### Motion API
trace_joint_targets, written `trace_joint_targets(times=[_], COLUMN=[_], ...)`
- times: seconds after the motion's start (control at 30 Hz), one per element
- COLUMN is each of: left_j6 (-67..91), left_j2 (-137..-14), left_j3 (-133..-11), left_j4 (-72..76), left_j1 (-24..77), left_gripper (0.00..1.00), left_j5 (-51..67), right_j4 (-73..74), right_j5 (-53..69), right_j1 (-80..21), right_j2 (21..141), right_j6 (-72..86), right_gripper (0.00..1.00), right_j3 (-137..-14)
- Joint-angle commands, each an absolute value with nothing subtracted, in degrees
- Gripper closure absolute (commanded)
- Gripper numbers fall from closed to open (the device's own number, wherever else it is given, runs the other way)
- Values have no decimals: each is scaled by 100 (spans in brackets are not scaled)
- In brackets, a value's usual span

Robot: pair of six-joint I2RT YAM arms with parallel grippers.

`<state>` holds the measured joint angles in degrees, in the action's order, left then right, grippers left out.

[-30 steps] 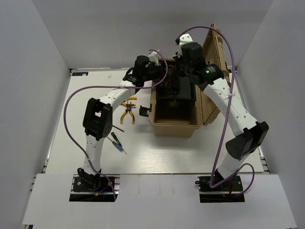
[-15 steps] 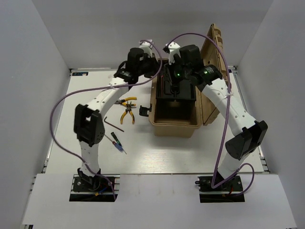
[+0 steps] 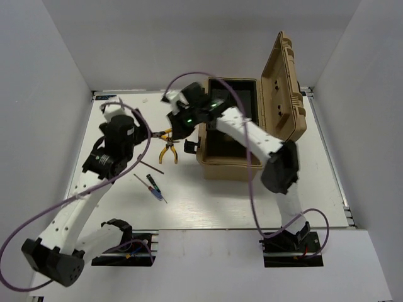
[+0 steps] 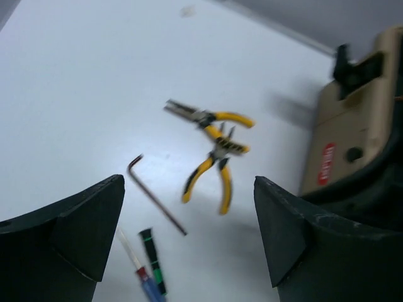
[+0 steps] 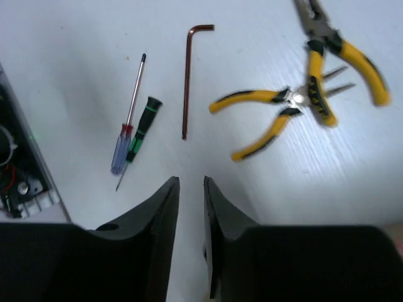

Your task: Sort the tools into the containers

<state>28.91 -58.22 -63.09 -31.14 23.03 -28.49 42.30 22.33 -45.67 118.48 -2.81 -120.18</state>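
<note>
The tan toolbox [image 3: 230,165] stands open with its lid [image 3: 283,88] upright. Left of it on the table lie two yellow-and-black pliers [image 3: 167,152] [image 5: 277,119] [image 4: 214,173], a brown hex key [image 3: 151,165] [image 5: 187,82] [image 4: 154,200] and thin screwdrivers [image 3: 155,188] [image 5: 126,141] [image 4: 150,280]. My left gripper [image 3: 126,141] [image 4: 189,182] hovers wide open left of the tools and holds nothing. My right gripper [image 3: 181,123] [image 5: 191,181] hangs above the pliers, its jaws a narrow gap apart and empty.
The toolbox's black side latch [image 3: 191,146] [image 4: 352,63] faces the tools. A black tray [image 3: 234,104] shows inside the box. Purple cables loop over both arms. White walls enclose the table on three sides.
Both grippers left the toolbox. The left arm swung back left over the table and opened wide. The right gripper moved left over the pliers and parted slightly.
</note>
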Motion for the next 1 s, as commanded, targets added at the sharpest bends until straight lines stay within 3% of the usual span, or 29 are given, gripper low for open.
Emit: trace_joint_targets(times=[0.0, 0.17, 0.3, 0.33, 0.4, 0.53, 0.97], left_j6=[3496, 4357, 4711, 4711, 4571, 4456, 4456], left_j2=[-5275, -4204, -3457, -3289, -2946, -2321, -2215], left_j3=[-5811, -5529, -5195, -5133, -4958, -4852, -4852], left_j4=[-4139, -5068, -5256, -5256, -5160, -5229, -5449], left_j1=[2276, 2276, 2276, 2276, 2276, 2276, 2276], left_gripper=[6, 6, 20, 31, 35, 35, 32], left_j5=[-3568, -3919, -3789, -3736, -3604, -3463, -3349], right_j4=[4526, 4377, 4245, 4184, 4026, 3815, 3419], right_j5=[1200, 694, 738, 756, 712, 510, 35], right_j1=[-5210, -5615, -5871, -5880, -6003, -6135, -6240], right_j2=[12574, 13095, 13490, 13700, 13825, 14211, 14581], right_j6=[-264, -246, -299, -299, -334, -413, -562], right_gripper=[71, 60, 60, 60, 60, 59, 60], right_j3=[-12970, -13096, -12946, -12964, -12981, -13078, -13052])
